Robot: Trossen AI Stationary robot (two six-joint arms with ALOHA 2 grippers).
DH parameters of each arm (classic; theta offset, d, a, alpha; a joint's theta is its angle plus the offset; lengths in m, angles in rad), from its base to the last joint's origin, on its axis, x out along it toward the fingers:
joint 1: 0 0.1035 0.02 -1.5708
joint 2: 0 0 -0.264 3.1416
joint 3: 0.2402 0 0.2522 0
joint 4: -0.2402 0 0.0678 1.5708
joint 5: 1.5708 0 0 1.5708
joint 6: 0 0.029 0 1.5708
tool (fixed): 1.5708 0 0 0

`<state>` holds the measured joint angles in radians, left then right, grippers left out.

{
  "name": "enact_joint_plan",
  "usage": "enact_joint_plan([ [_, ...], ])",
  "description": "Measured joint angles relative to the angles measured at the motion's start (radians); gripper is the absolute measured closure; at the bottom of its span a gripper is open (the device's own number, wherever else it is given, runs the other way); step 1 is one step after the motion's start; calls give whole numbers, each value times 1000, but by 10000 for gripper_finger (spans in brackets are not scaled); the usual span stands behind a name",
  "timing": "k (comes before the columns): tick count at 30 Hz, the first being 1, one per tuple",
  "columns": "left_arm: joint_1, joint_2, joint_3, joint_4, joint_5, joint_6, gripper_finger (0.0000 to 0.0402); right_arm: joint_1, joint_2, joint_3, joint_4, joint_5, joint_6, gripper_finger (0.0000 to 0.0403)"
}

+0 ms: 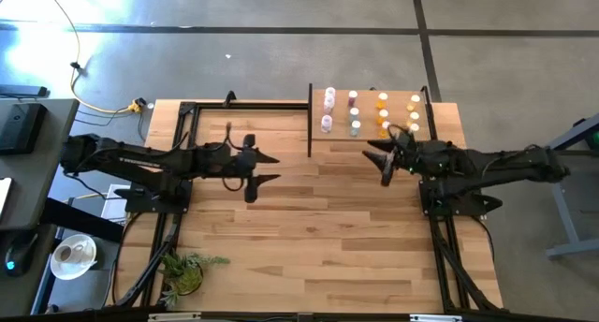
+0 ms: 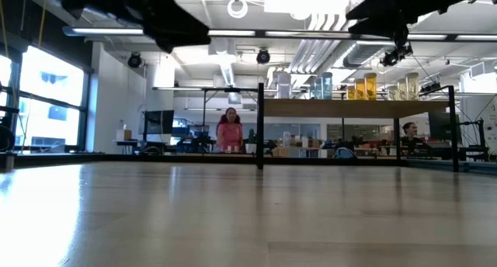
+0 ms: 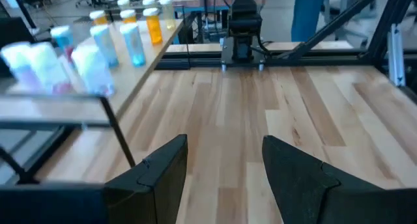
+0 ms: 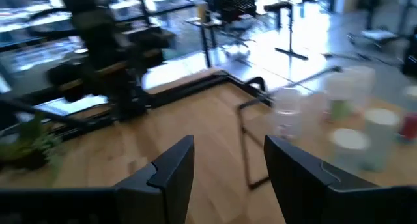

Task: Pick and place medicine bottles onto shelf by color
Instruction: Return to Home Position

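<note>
A: Fingers come first in both wrist views. Our left gripper [image 3: 225,146] has its 2 dark fingers spread with bare wood between them. Our right gripper [image 4: 228,142] is spread the same way, and neither holds anything.

B: Agreed, both are released. From above, we place the right one just beside the shelf [image 1: 339,142], at the edge facing the arms. The left one hangs mid-table, well apart from the shelf.

A: And the medicine bottles [image 1: 383,113]?

B: We count about 12, all upright on the shelf in 4 columns: pink, grey-teal, orange and yellow. We spot none on the tabletop [image 1: 318,228] in the high view.

A: So we judge the sorting done, and the step in hand is the return to rest.

B: The next move calls for drawing the right arm back from the shelf. It must not brush the thin black posts or the nearest orange bottles. The left arm needs little.

A: For the surface, we see flat, plank-striped light wood, with a plant [image 1: 187,270] at the corner on the left arm's side.

B: For the room, grey concrete floor surrounds the table and a yellow cable [image 1: 103,105] trails across it. The low view looks into an open workspace with pipes and lamps overhead. A person in a pink top [image 2: 230,131] stands far behind the table.
</note>
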<state>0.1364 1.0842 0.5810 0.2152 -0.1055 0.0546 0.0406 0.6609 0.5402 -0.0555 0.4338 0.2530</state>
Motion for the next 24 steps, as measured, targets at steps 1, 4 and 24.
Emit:
enact_joint_plan([
  [1, 0, -21, -31, 19, 0, -15, 213, 26, 0, -26, 47, 1, -20, 226],
  [4, 0, -72, -112, 84, 0, -51, 213, 96, -3, -114, 173, 0, -83, 226],
  [24, -10, -259, -512, 439, 14, -156, 213, 199, -78, -478, 571, 12, -182, 226],
])
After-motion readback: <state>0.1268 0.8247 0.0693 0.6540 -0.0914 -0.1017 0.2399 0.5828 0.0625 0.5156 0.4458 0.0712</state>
